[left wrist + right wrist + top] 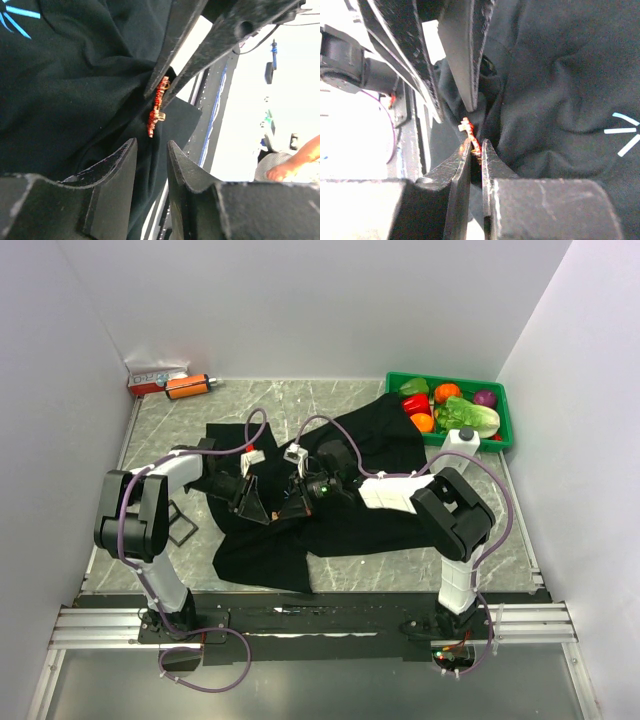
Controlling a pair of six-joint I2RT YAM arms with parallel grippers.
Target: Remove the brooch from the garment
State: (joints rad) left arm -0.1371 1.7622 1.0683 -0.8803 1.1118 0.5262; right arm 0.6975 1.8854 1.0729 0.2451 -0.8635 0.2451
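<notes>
While the garment (pixel 350 525) lies spread and rumpled over the middle of the table (pixel 170 435), both grippers meet at a raised fold near its lower-left part in the top view. The right gripper (pixel 476 146) has its fingers drawn almost together, pinching one end of the brooch (pixel 468 131). In the right wrist view, the orange-red ornament sticks up just above the fingertips at lower centre, with a pale tan bit at its top.

From the left wrist camera the brooch (pixel 158 102) sits at centre frame, a thin strip of orange-red beads with a tan metal piece, lying against the edge of the black fold. The right arm's two fingers come down from the upper right and close on its upper end. I cannot tell whether the pin is fastened through the cloth.

The left gripper (pixel 151 146) shows at the bottom of that view with a narrow gap between its fingers. It holds nothing, and black cloth shows behind the gap just below the brooch.

A blue starburst mark (pixel 15 20) appears in the upper-left corner of the left wrist view and at the right edge of the right wrist view.

A green bin (pixel 505 410) of vegetables stands at the upper right of the table, and an orange cylinder (pixel 188 386) lies at the upper left, well apart from the cloth.
</notes>
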